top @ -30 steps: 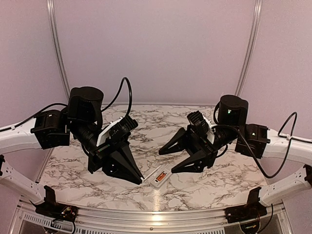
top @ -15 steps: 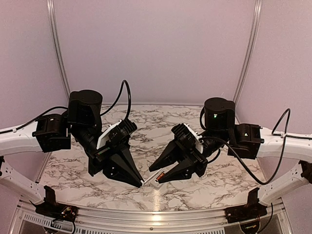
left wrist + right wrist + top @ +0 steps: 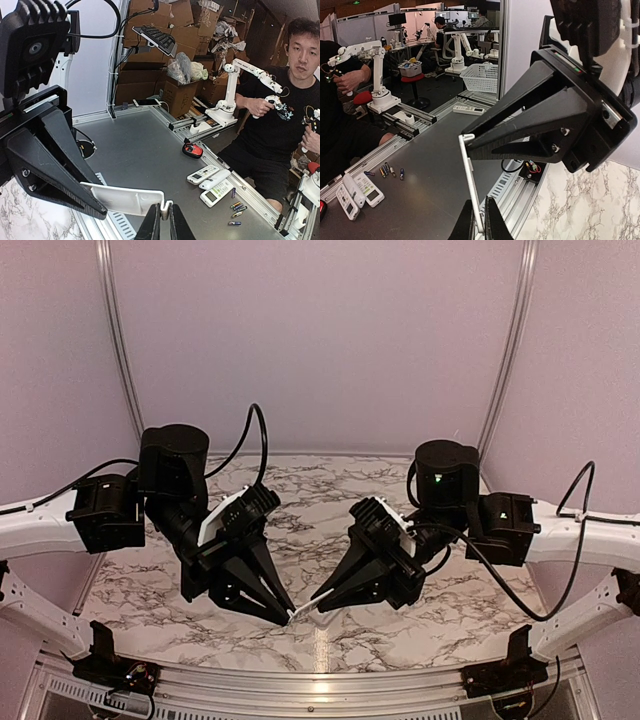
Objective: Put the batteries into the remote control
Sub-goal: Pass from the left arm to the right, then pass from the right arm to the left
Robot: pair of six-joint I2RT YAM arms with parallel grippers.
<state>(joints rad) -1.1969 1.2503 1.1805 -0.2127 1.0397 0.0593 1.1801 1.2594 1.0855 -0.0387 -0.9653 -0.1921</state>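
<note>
Remote control's battery cover between left gripper [image 3: 283, 613] and right gripper [image 3: 323, 602], above table [image 3: 300, 490]

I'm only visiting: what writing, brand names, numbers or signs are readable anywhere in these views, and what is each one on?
No text can be read in any view.
The remote control's battery cover: plain white surface showing, no lettering visible.
The other remotes in the background: screens and buttons too small to read.
The cardboard boxes: any printing is blurred.
The man's shirt print: blurred.
The green sign: too small to read.
</note>
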